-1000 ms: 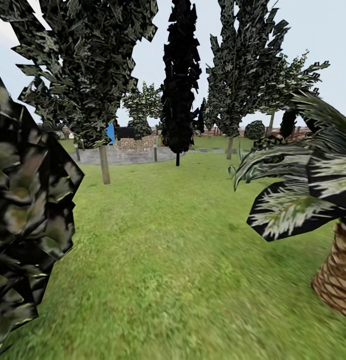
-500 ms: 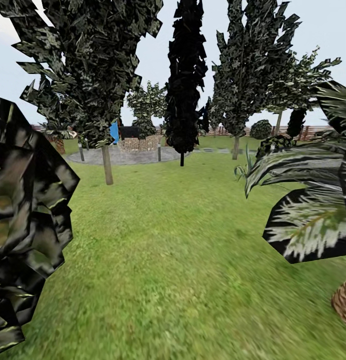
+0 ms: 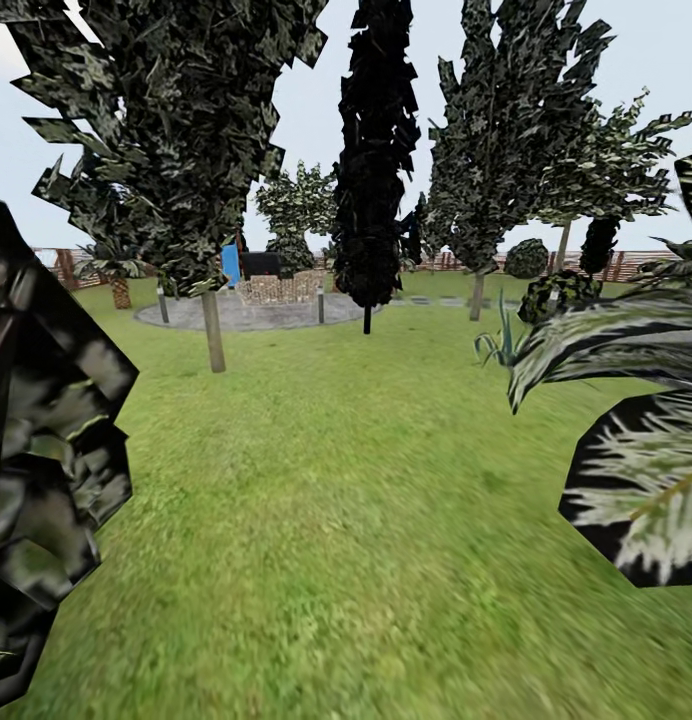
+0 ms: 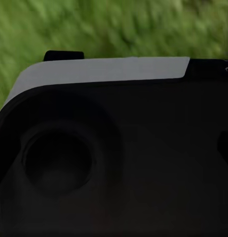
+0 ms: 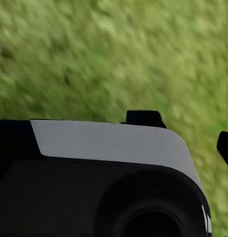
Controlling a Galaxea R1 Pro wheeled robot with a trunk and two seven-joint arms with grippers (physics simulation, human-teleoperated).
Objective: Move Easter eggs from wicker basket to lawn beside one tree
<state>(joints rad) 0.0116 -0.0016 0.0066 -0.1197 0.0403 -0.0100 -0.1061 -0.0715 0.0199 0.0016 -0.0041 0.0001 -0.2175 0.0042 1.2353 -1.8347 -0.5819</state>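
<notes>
The lawn [image 3: 326,520] spreads out ahead of me as bright green grass. A tree [image 3: 214,330] with a slim pale trunk and dark blocky leaves stands at the left middle distance. Another such tree [image 3: 476,296] stands further back on the right. The garden's brown slat fence [image 3: 56,262] runs along the far edge. The Easter eggs and the wicker basket are out of view. Both wrist views look down on a dark robot body part with a white panel [image 4: 104,69] [image 5: 109,143] over grass.
Dark foliage [image 3: 36,450] crowds the near left. Palm fronds [image 3: 626,400] reach in from the near right. A narrow black conifer [image 3: 371,160] stands at centre, beside a grey paved circle [image 3: 256,312]. A short palm [image 3: 119,285] stands by the far fence.
The whole head view has shifted: the camera has moved on. The near palm has slid right and down until its scaly trunk left the picture, and more of the far fence shows.
</notes>
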